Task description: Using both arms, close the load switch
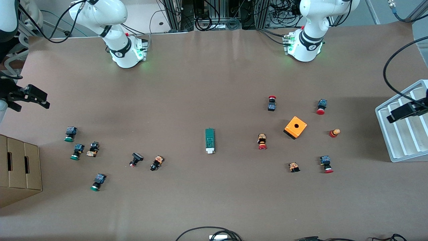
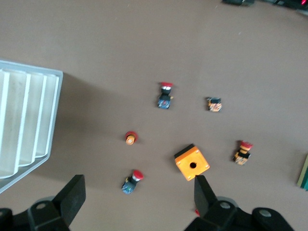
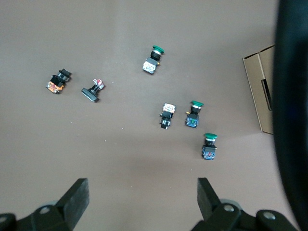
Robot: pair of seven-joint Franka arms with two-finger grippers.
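Tabletop (image 1: 214, 207): brown surface carrying scattered parts.
Centre: green load switch (image 1: 210, 141), white block at the end nearer the front camera.
Left arm's end: orange box (image 1: 295, 127) among red-capped push buttons (image 1: 262, 141); white ridged tray (image 1: 401, 134) at the edge.
Right arm's end: green-capped push buttons (image 1: 70, 134); cardboard box (image 1: 20, 170) at the edge.

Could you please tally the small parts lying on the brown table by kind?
Green-capped push buttons: 3
Red-capped push buttons: 4
Red-and-orange knob: 1
Black parts without coloured caps: 4
Narrow green load switch bar with white block: 1
Orange box with a hole: 1
Total: 14
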